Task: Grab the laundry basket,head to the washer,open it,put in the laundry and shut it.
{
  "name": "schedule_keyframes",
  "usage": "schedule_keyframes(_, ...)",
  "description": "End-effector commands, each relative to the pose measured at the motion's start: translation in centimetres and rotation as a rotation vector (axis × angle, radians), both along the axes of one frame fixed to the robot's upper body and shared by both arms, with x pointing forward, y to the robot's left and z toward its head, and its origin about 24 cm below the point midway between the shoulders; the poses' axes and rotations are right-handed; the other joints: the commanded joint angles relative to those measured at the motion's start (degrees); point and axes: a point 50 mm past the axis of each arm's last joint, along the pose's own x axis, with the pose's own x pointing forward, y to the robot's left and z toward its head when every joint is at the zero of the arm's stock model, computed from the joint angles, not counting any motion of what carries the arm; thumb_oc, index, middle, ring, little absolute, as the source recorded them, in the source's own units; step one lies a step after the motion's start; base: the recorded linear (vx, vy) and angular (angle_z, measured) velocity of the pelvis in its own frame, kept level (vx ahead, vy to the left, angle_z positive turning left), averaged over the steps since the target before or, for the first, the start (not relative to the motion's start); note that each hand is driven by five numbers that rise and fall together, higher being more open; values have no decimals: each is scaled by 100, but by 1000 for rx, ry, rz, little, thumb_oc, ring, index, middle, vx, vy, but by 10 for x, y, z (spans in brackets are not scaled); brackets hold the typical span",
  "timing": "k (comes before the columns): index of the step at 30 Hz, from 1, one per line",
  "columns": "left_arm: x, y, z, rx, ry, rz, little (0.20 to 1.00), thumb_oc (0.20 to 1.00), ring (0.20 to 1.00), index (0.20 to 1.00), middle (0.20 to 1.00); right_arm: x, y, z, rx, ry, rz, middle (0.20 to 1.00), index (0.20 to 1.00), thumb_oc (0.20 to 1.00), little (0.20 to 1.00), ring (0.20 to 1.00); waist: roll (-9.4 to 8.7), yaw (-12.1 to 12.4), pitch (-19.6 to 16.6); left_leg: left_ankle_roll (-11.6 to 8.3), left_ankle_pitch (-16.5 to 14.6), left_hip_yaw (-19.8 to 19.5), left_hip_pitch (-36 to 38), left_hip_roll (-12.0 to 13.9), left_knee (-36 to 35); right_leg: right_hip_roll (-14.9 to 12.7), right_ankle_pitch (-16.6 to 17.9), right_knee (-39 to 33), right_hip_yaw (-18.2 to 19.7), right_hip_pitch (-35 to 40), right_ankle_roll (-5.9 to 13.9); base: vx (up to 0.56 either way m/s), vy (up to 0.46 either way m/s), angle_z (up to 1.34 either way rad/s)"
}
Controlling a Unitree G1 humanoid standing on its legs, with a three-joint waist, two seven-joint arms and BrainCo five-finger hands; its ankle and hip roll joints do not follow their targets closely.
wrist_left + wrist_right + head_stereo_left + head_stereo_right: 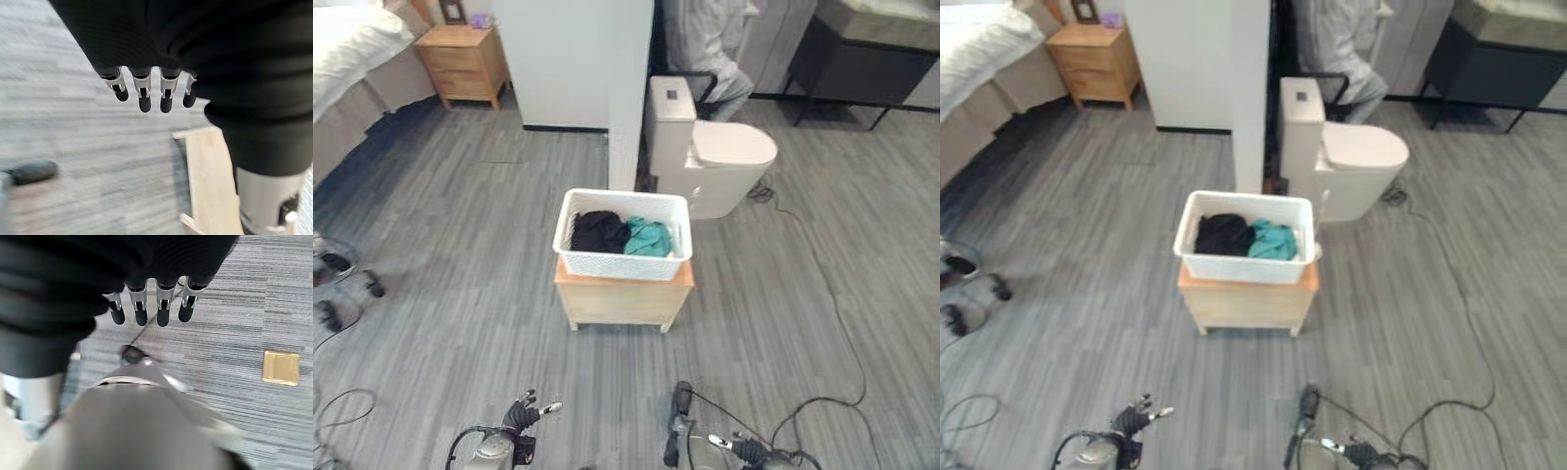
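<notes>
Left eye view: white lattice laundry basket (624, 235) holds black and teal clothes atop a low wooden stand (623, 299); left hand (142, 88) and right hand (149, 306) hang with fingers relaxed, empty.

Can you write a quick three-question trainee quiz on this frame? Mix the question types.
1. True or false: the white laundry basket sits on the floor.
2. Which clothes lie in the basket?
A. a black garment and a teal garment
B. a red towel
C. nothing
3. Fill in: the left hand and the right hand hang with fingers ____, holding nothing.

Key
1. False: it rests on a low wooden stand.
2. A
3. straight
</notes>
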Motion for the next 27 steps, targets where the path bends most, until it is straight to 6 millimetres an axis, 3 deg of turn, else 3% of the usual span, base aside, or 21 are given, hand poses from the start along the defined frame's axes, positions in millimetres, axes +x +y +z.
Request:
schedule_keyframes(1, 26, -6, 13, 19, -120, -41, 1000, 1000, 1000, 1000, 1000, -25, -19, -1, -37, 70, -36, 1000, 1000, 1000, 1000, 1000, 69, -51, -74, 38, -84, -252, -358, -54, 566, 153, 387, -236, 489, 565, 136, 252, -115, 65)
schedule_keyframes(2, 26, -6, 13, 18, -119, -41, 1000, 1000, 1000, 1000, 1000, -25, -20, -1, -37, 71, -36, 1000, 1000, 1000, 1000, 1000, 85, -58, -73, 35, -106, -261, -362, -39, 589, 165, 382, -239, 474, 579, 135, 355, -231, 63)
schedule_keyframes(4, 31, -9, 14, 7, -142, 5, 1000, 1000, 1000, 1000, 1000, -18, -26, 3, -41, 17, -80, 1000, 1000, 1000, 1000, 1000, 172, -166, -113, -260, 176, -361, -520, 236, 1506, 508, 155, 135, 661, 670, -131, 344, -288, 43)
schedule_keyframes(6, 31, -9, 15, -12, -151, 32, 1000, 1000, 1000, 1000, 1000, -6, -36, 9, -64, -44, -109, 1000, 1000, 1000, 1000, 1000, 144, -130, -70, -451, 960, -460, -1255, 372, 2944, 612, -79, 221, 555, 857, -394, 156, -252, 28)
schedule_keyframes(8, 30, -7, 16, -12, -158, 47, 1000, 1000, 1000, 1000, 1000, 20, -47, 22, -96, -168, -133, 1000, 1000, 1000, 1000, 1000, 104, -32, 66, -473, 1362, -646, -1830, 308, 4042, 756, -248, 229, 628, 1093, -592, 125, -232, -10)
schedule_keyframes(10, 24, 0, 15, 4, -153, 74, 1000, 1000, 1000, 1000, 1000, 40, -59, 38, -126, -296, -168, 1000, 1000, 1000, 1000, 1000, 25, -30, 101, -429, 1587, -638, -2088, 363, 4222, 846, -428, 261, 736, 1231, -720, 163, -157, -35)
schedule_keyframes(11, 23, 2, 16, 7, -159, 89, 1000, 1000, 1000, 1000, 1000, 49, -66, 47, -152, -360, -184, 1000, 1000, 1000, 1000, 1000, 15, -17, 117, -433, 1618, -560, -2224, 504, 4051, 854, -492, 276, 731, 1294, -735, 215, -73, -40)
schedule_keyframes(13, 19, 3, 14, 25, -148, 107, 1000, 1000, 1000, 1000, 1000, 63, -75, 61, -191, -457, -241, 1000, 1000, 1000, 1000, 1000, 29, 77, 134, -380, 1379, -425, -2301, 747, 3396, 862, -622, 231, 738, 1471, -692, 283, 61, -17)
schedule_keyframes(14, 13, 3, 9, 82, -103, 82, 1000, 1000, 1000, 1000, 1000, 72, -87, 69, -233, -503, -340, 1000, 1000, 1000, 1000, 1000, 109, 149, 104, -437, 1330, -486, -2279, 989, 2204, 886, -756, 156, 819, 1645, -579, 321, 200, -25)
schedule_keyframes(16, 14, 5, 9, 130, -91, 67, 1000, 1000, 1000, 1000, 1000, 89, -95, 82, -259, -568, -415, 1000, 1000, 1000, 1000, 1000, 318, 232, 27, -535, 1558, -457, -2119, 1220, 978, 866, -929, 144, 836, 1849, -457, 380, 260, -39)
schedule_keyframes(17, 13, 9, 11, 158, -92, 85, 1000, 1000, 1000, 1000, 1000, 97, -98, 89, -289, -596, -408, 1000, 1000, 1000, 1000, 1000, 414, 304, -55, -587, 1494, -468, -1931, 1152, 921, 836, -940, 118, 856, 1989, -434, 360, 215, -56)
schedule_keyframes(21, 7, 26, 25, 195, -159, 124, 1000, 1000, 1000, 1000, 1000, 111, -94, 102, -290, -654, -357, 1000, 1000, 1000, 1000, 1000, 470, 492, -228, -535, 1397, -244, -1436, 1011, 524, 606, -860, -24, 914, 2202, -313, 229, 140, -75)
schedule_keyframes(27, -14, 28, 26, 150, -164, 196, 1000, 1000, 1000, 1000, 1000, 107, -83, 93, -253, -617, -310, 1000, 1000, 1000, 1000, 1000, 434, 665, -254, -471, 1313, -171, -1358, 924, 453, 477, -757, -223, 876, 2222, -217, 66, 45, -1)
